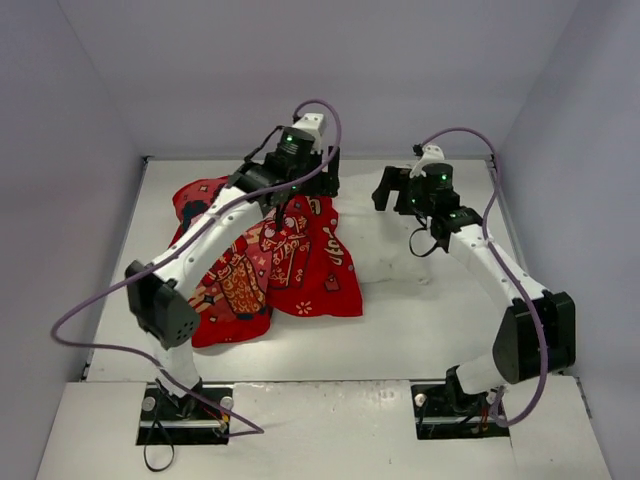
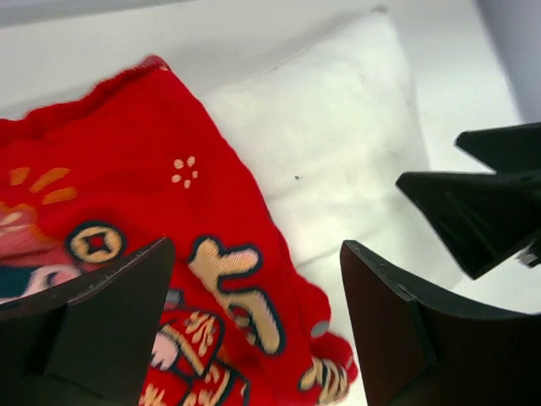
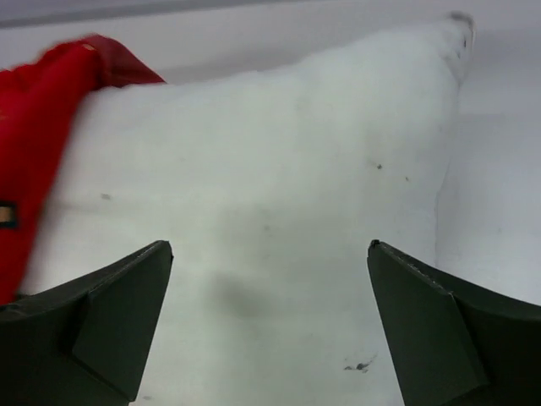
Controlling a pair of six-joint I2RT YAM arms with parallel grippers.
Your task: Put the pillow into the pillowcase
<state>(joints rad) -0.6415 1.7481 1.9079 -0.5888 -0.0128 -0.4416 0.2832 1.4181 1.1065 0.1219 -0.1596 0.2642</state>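
The left gripper [image 2: 254, 247] and right gripper [image 3: 269, 247] are hovering spread and empty while the pillow [image 3: 279, 194] is lying mostly bare, only its edge overlapped by the pillowcase [image 2: 127, 211], so insertion is looking barely begun.

White tabletop [image 1: 430, 335] lies open along the near edge; printed red fabric pillowcase [image 1: 300, 270] and plump white pillow [image 3: 279, 194] occupy the middle; pale walls [image 1: 300, 60] enclose three sides.

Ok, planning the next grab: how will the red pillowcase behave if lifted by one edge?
Probably floppy: the pillowcase lies rumpled and creased. Likely light, since it drapes thinly over the pillow. Its edge would probably sag rather than stay open.
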